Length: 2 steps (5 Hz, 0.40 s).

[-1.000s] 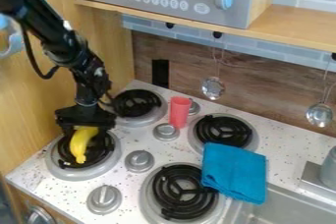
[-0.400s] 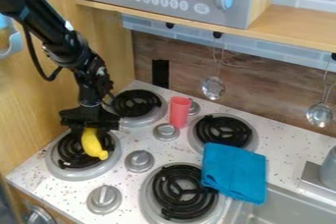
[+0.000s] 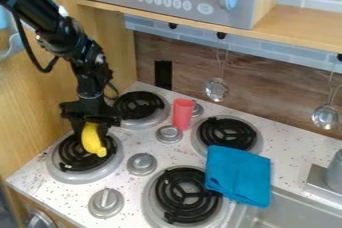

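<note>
Toy kitchen with a speckled white stovetop (image 3: 137, 142) and wood-look backsplash (image 3: 190, 67), seen at a slant from above. A black robot gripper (image 3: 91, 133) hangs over the front left of 4 burners, its fingers closed in around a yellow banana (image 3: 93, 141). The banana sits between the fingers, its upper end up by the gripper body and its lower part sticking out below them, tilted, over the black coil (image 3: 75, 160); whether it touches the coil, I cannot tell. A red cup (image 3: 182, 114) stands between the 2 rear burners. To the right, a folded blue cloth (image 3: 238, 176) overlaps 2 burners and reaches the metal sink (image 3: 294, 212). Above is a gray microwave (image 3: 160, 4).
</note>
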### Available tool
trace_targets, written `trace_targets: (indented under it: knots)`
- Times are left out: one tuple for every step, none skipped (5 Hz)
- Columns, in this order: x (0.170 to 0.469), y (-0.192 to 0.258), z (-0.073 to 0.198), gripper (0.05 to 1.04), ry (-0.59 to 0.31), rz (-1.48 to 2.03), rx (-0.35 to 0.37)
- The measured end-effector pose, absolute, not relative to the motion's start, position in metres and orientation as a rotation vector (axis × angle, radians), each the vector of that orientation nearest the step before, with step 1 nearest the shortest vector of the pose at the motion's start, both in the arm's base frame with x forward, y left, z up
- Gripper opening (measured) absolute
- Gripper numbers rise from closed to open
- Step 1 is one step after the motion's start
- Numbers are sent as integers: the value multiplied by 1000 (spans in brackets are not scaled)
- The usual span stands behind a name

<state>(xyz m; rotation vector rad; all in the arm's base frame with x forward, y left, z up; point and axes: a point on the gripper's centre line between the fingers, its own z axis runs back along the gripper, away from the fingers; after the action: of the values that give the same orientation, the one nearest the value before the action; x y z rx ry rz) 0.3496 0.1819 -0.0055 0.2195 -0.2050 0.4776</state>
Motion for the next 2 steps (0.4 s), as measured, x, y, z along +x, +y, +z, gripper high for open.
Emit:
trace_targets:
  knots:
    - [359, 157, 4, 606, -210, 330, 213]
    - [359, 123, 21, 606, -235, 203, 213]
